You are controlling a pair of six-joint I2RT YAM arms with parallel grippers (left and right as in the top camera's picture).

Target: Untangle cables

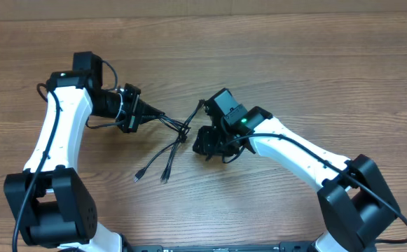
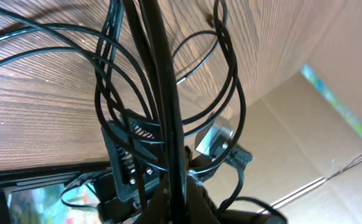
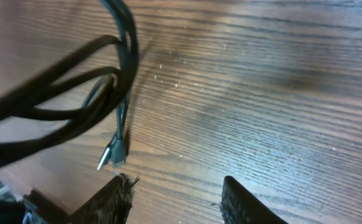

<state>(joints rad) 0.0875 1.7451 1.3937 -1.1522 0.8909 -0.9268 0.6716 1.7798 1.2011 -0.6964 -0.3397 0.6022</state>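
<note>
Overhead | left claw (image 1: 149, 113) clamped on thin black tangled cables (image 1: 176, 136) | right claw (image 1: 204, 144) apart, empty, at their 3 o'clock | risk: I grab several strands, pulling cinches them tighter

Place: looks like a robotics lab bench, not anyone's home
Giveaway: left arm (image 1: 54, 126) and right arm (image 1: 294, 150) sharing one wood-grain table (image 1: 280, 63)
Backdrop: plain tiled floor past the table edge
</note>
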